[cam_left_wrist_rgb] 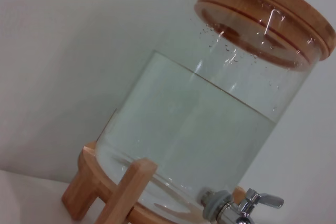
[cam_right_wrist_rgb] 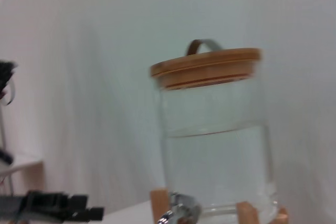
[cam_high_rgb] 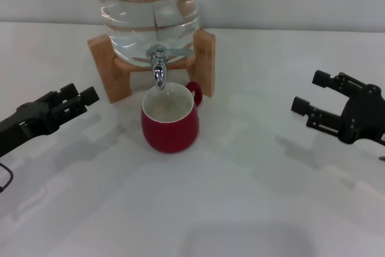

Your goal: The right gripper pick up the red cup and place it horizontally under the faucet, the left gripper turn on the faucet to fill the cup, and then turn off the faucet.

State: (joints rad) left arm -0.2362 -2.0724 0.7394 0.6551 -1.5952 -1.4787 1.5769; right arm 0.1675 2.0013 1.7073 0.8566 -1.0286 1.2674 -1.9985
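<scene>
The red cup (cam_high_rgb: 170, 121) stands upright on the white table, right under the spout of the faucet (cam_high_rgb: 159, 68), with its handle at the back right. The faucet's thin lever points to the right, and no stream shows. The faucet also shows in the left wrist view (cam_left_wrist_rgb: 239, 208) and the right wrist view (cam_right_wrist_rgb: 176, 211). My left gripper (cam_high_rgb: 82, 93) is open and empty, low at the left, well apart from the cup; it also shows in the right wrist view (cam_right_wrist_rgb: 86, 208). My right gripper (cam_high_rgb: 310, 91) is open and empty at the right, apart from the cup.
The clear water jug (cam_high_rgb: 150, 16), partly full and with a wooden lid (cam_left_wrist_rgb: 268, 17), sits on a wooden stand (cam_high_rgb: 108, 67) at the back centre. A white wall stands behind it. The white table (cam_high_rgb: 240, 209) stretches in front.
</scene>
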